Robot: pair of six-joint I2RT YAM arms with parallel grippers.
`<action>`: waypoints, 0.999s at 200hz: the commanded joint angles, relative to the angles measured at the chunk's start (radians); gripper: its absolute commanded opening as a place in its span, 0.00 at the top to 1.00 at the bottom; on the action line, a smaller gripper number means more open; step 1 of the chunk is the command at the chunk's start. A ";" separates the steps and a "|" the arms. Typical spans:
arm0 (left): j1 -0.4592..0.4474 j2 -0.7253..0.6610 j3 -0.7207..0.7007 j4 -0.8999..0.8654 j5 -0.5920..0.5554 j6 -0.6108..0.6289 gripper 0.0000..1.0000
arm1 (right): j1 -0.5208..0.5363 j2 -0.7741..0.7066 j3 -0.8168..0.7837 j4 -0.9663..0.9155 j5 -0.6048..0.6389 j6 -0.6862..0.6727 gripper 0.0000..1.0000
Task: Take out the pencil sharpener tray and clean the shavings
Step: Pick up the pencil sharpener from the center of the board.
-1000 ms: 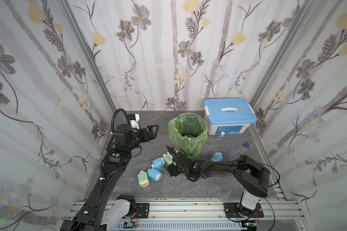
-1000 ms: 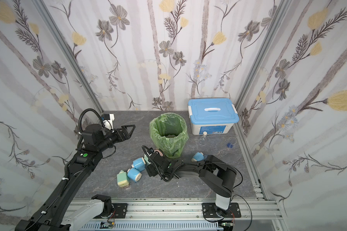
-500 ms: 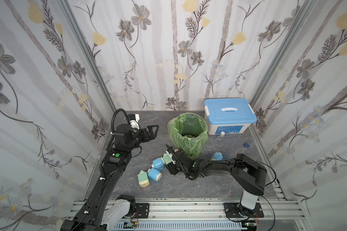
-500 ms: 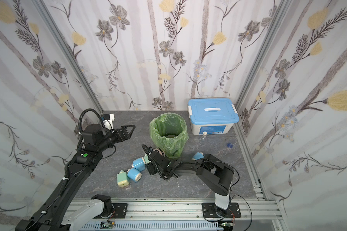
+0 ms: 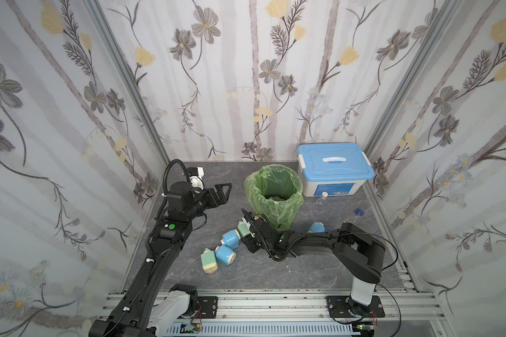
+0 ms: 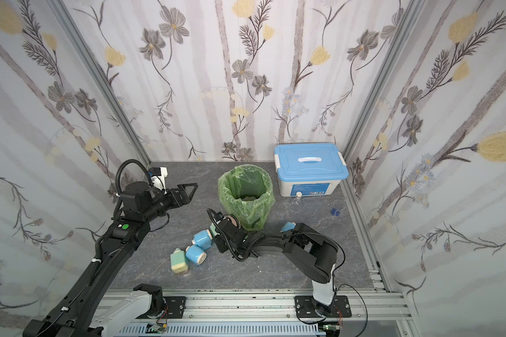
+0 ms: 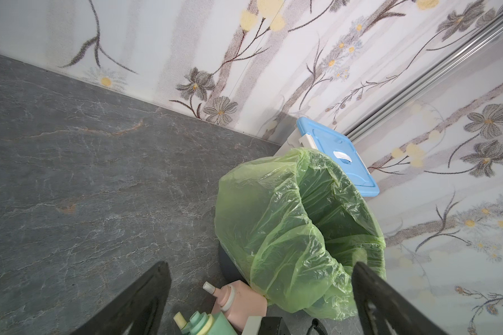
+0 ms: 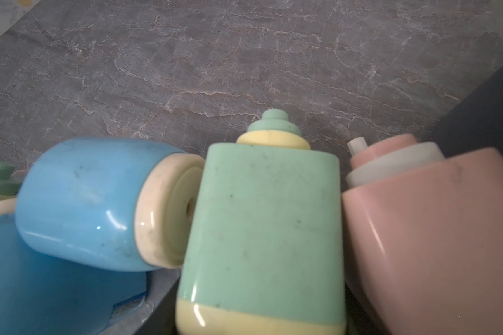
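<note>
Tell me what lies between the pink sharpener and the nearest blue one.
A green sharpener, yellow-based, close beside the pink sharpener and blue sharpener; the right wrist view shows it.

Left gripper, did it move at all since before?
No. The left gripper sits at the same spot beside the green bin, jaws open.

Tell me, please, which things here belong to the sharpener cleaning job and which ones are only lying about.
For the job:
- mint sharpener
- blue sharpener beside it
- pink sharpener
- green-lined bin, probably for the shavings

Only lying about:
- blue-lidded box
- clear bottle
- small blue cap
</note>
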 commanded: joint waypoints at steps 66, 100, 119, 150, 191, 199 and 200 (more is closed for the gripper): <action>0.001 0.012 -0.017 0.090 0.074 -0.041 0.00 | 0.048 -0.166 -0.174 0.009 0.003 -0.027 0.58; 0.000 0.023 -0.022 0.116 0.100 -0.054 0.00 | 0.054 -0.222 -0.266 -0.008 -0.018 -0.068 0.50; -0.002 0.031 -0.026 0.131 0.102 -0.063 0.00 | 0.054 -0.243 -0.319 0.012 -0.027 -0.079 0.37; -0.004 0.043 -0.023 0.144 0.109 -0.069 0.00 | 0.055 -0.252 -0.314 0.032 -0.031 -0.081 0.25; -0.004 0.045 -0.017 0.136 0.113 -0.059 0.00 | 0.057 -0.223 -0.267 0.040 -0.013 -0.075 0.20; -0.003 0.045 -0.017 0.132 0.112 -0.056 0.00 | 0.057 -0.219 -0.246 0.042 -0.009 -0.075 0.20; -0.002 0.045 -0.017 0.131 0.112 -0.057 0.00 | 0.057 -0.219 -0.244 0.042 -0.008 -0.075 0.20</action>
